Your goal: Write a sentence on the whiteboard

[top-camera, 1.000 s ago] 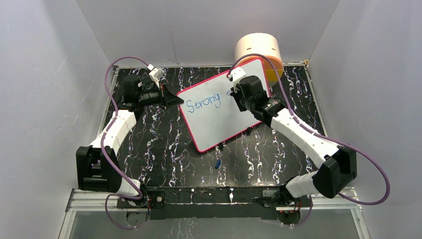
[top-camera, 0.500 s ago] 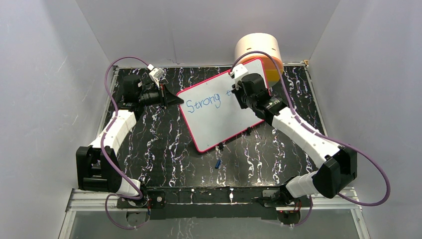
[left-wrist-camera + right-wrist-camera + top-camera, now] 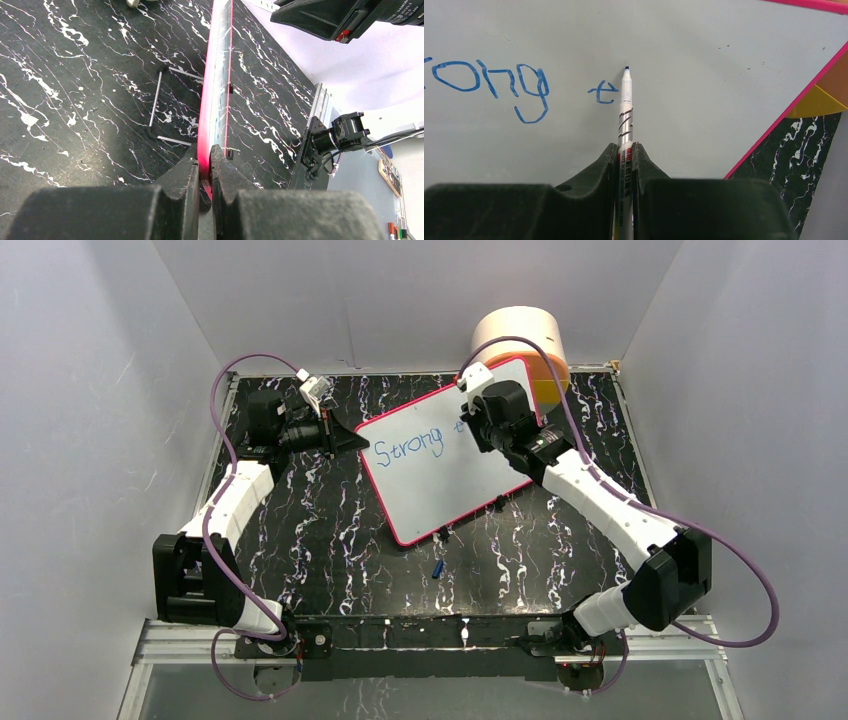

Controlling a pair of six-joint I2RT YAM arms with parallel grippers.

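Observation:
The whiteboard [image 3: 440,480], white with a thin pink frame, stands tilted on the black marbled table. Its blue sentence reads "Strong" [image 3: 405,445], followed by a single "t" [image 3: 602,92]. My left gripper [image 3: 350,440] is shut on the board's pink left edge [image 3: 216,90], with the fingers [image 3: 205,152] pinching the frame from both sides. My right gripper [image 3: 472,425] hovers over the board's upper right part, shut on a silver whiteboard marker [image 3: 625,120]. The marker's blue tip [image 3: 626,68] sits at the board just above and right of the "t".
A peach and orange cylinder [image 3: 520,340] stands behind the board's far corner. A small blue cap [image 3: 438,568] lies on the table in front of the board. The board's wire stand legs [image 3: 155,107] rest on the table behind it. White walls enclose three sides.
My right gripper has shifted slightly toward the back of the board with the marker. The left gripper and the board have stayed put.

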